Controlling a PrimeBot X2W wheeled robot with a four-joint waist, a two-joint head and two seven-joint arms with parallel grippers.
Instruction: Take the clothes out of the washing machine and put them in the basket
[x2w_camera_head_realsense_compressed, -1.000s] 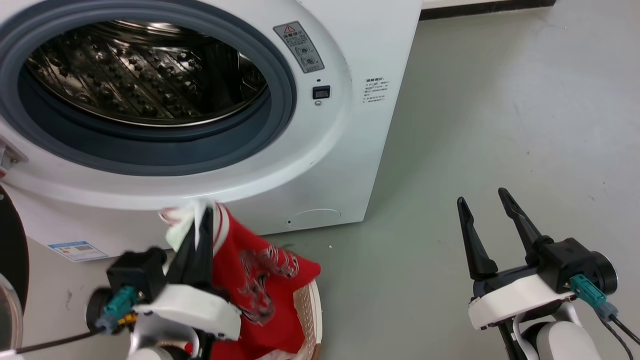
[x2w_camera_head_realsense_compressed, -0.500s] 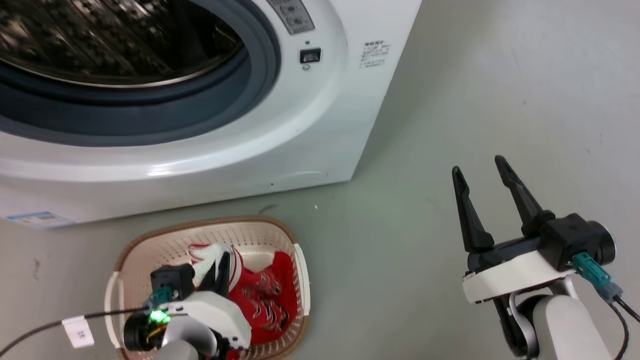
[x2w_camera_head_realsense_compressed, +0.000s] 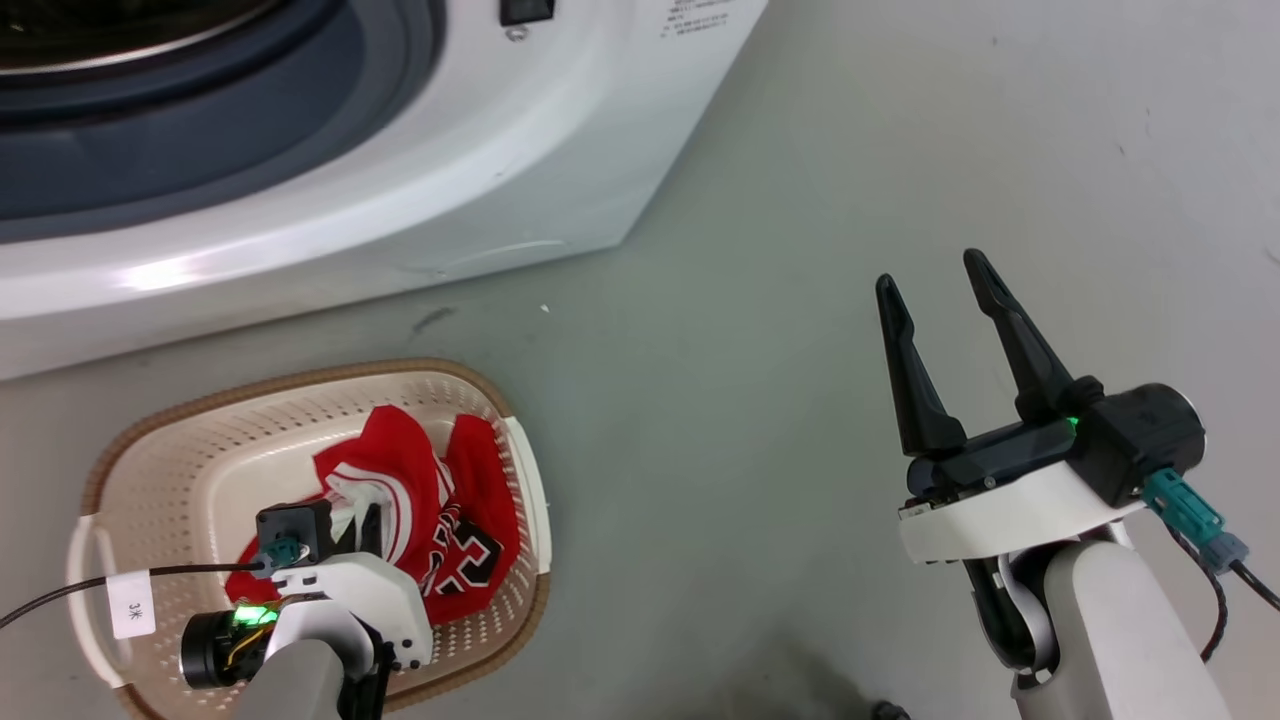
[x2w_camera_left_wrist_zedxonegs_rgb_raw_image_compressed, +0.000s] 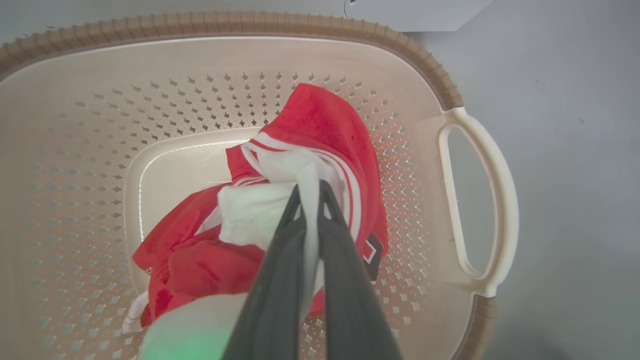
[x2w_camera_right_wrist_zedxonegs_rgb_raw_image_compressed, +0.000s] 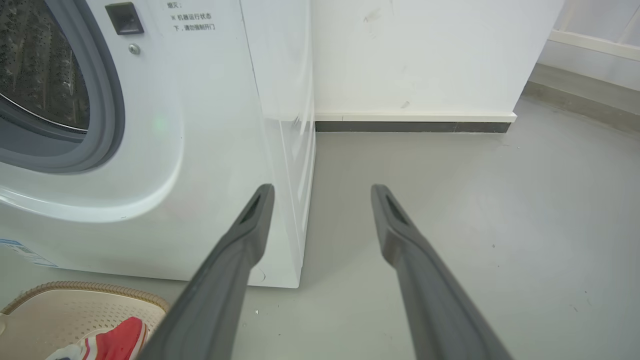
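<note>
The left pincer (x2w_camera_left_wrist_zedxonegs_rgb_raw_image_compressed: 310, 187) is down inside the basket (x2w_camera_left_wrist_zedxonegs_rgb_raw_image_compressed: 250, 22), and its two fingers are pressed together on a white fold of the red jersey (x2w_camera_left_wrist_zedxonegs_rgb_raw_image_compressed: 320, 120); the cloth comes out between the tips. The jersey lies crumpled on the basket bottom, directly under and ahead of these tips, more toward the side with the handle (x2w_camera_left_wrist_zedxonegs_rgb_raw_image_compressed: 507, 215). So the coming move, I judge, is only to let the fingers part and then to rise straight up, because the basket wall stands close around the arm. The right pincer (x2w_camera_head_realsense_compressed: 930, 272) hangs over the bare floor (x2w_camera_head_realsense_compressed: 750, 400), fingers apart and holding nothing, well apart from the basket. The washing machine (x2w_camera_head_realsense_compressed: 400, 200) stands just behind the basket, its porthole (x2w_camera_head_realsense_compressed: 250, 130) up and forward from the left arm; whether more clothes are in the drum (x2w_camera_right_wrist_zedxonegs_rgb_raw_image_compressed: 45, 75), I cannot tell.
</note>
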